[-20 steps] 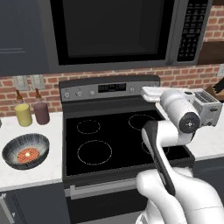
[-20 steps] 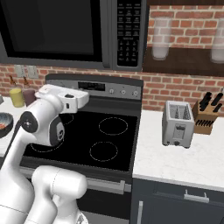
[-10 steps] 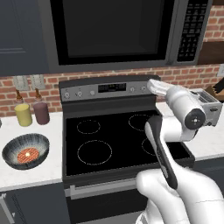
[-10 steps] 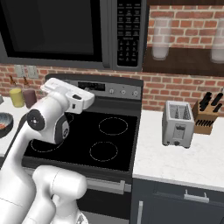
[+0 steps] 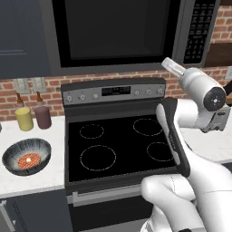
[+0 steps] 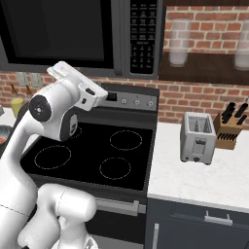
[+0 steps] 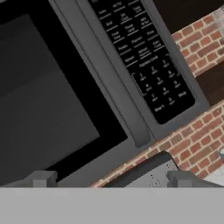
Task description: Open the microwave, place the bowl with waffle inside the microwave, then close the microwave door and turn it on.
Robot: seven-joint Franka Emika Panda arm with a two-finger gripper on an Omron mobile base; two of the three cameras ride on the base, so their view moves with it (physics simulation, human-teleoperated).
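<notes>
Dark grey microwave (image 5: 120,34) sits above the stove, door shut; the microwave door (image 7: 48,87) shows its black window and the lower end of the curved bar handle (image 7: 131,118) just left of the keypad strip (image 7: 144,52) in the hand view.

Change over the last second: the arm has swung up and toward its right. In the left base view the hand has moved from low over the stove's back panel to near the microwave's lower right corner. Base has not driven; stove, jars and toaster sit at the same places in both base views.

Gripper (image 7: 111,179): jaws spread fully apart, nothing between them, fingertips (image 7: 41,178) aimed at the door's bottom right corner. No contact with the handle yet.

Bowl (image 5: 26,156) rests on the counter left of the stove, well apart from the gripper, with the waffle (image 5: 29,160) lying inside it. 2 jars (image 5: 33,117) stand behind it.

Judgement: step 1, opening the door, is in approach. The hand must close in on the handle bar before pulling. Bowl transfer, closing and start button remain undone.
</notes>
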